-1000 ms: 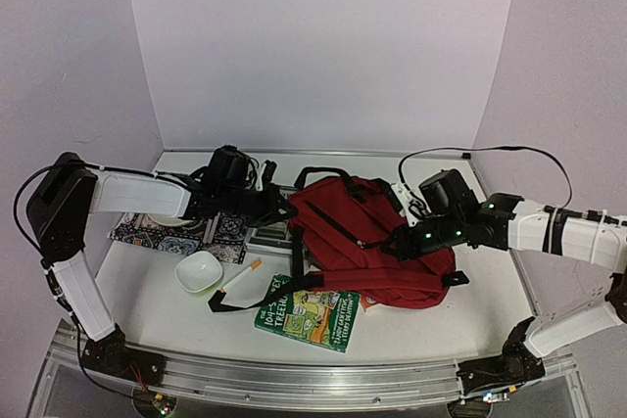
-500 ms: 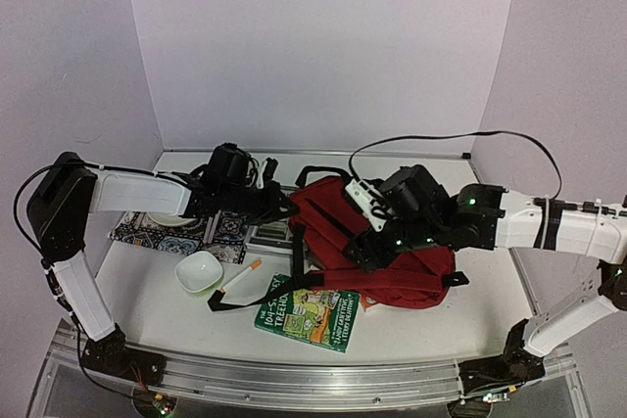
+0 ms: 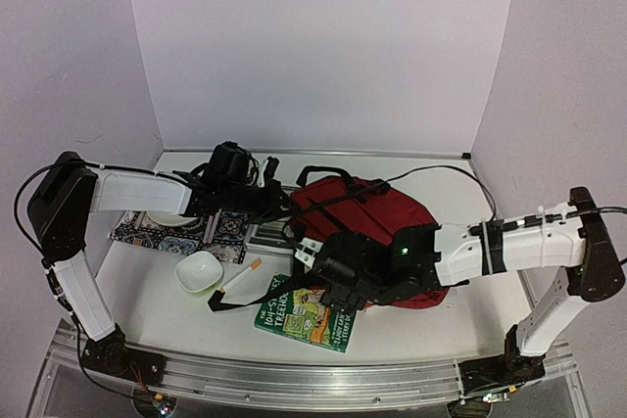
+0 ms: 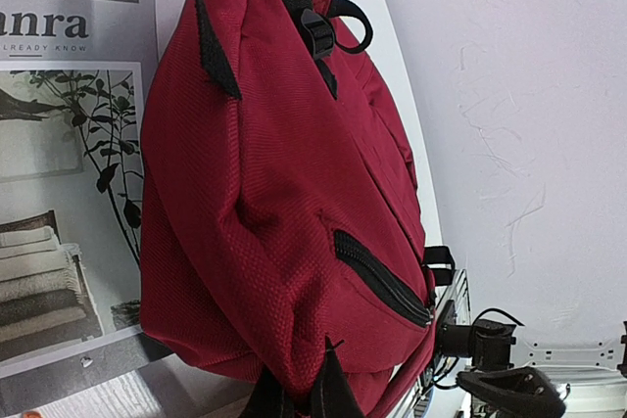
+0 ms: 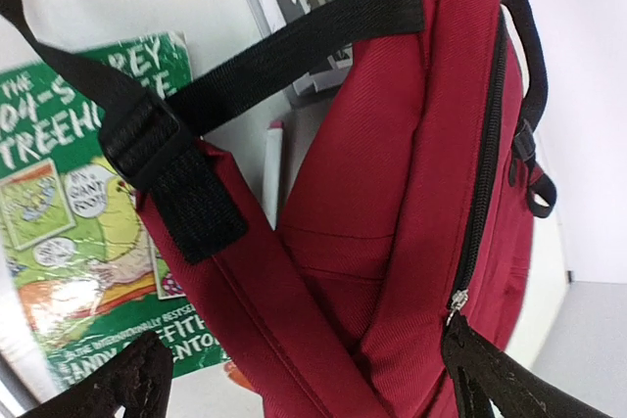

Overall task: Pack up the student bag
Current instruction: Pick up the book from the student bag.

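The student bag (image 3: 377,208) is a dark red backpack with black straps, lying in the middle of the table. My left gripper (image 3: 284,210) is at its left end and is shut on a pinched fold of the red fabric (image 4: 294,340). My right gripper (image 3: 331,281) hovers over the bag's front left edge, open wide. In the right wrist view its fingers (image 5: 490,374) straddle a red shoulder strap (image 5: 284,291) and the bag's side. The black zipper (image 5: 485,173) runs closed down to its metal pull (image 5: 456,302), right by one fingertip.
A green paperback (image 3: 309,315) lies partly under the bag's front edge. A white marker with an orange tip (image 3: 242,276) and a white bowl (image 3: 199,271) sit to the left. A magazine (image 4: 59,144) lies under the bag, next to a patterned mat (image 3: 181,232).
My right arm has swept from the bag's right side across to its front left edge, and its gripper has gone from shut to wide open. The left arm has not moved.
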Motion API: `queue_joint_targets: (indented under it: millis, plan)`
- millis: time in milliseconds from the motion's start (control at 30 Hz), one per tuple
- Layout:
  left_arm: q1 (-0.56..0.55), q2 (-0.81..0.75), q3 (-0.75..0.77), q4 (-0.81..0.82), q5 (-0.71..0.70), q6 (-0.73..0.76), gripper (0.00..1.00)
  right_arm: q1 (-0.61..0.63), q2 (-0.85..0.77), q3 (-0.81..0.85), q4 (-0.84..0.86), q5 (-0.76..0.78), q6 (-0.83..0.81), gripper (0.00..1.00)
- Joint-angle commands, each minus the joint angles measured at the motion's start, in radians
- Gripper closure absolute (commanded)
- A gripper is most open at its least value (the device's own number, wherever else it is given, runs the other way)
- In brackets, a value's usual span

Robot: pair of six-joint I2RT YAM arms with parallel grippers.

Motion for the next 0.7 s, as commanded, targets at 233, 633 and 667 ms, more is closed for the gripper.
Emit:
queue_joint_targets:
  millis: [233, 633, 667]
  plan:
    - [0.007, -0.006, 0.074, 0.066, 0.017, 0.002, 1.00, 0.019, 0.219, 0.109, -0.076, 0.415, -0.076, 0.02]
    - [-0.011, -0.038, 0.080, 0.066, 0.038, 0.007, 0.97, -0.045, 0.266, 0.151, -0.076, 0.482, -0.017, 0.45]
    - [-0.012, -0.045, 0.082, 0.066, 0.040, 0.009, 0.96, -0.046, 0.256, 0.154, -0.075, 0.475, -0.021, 0.55]
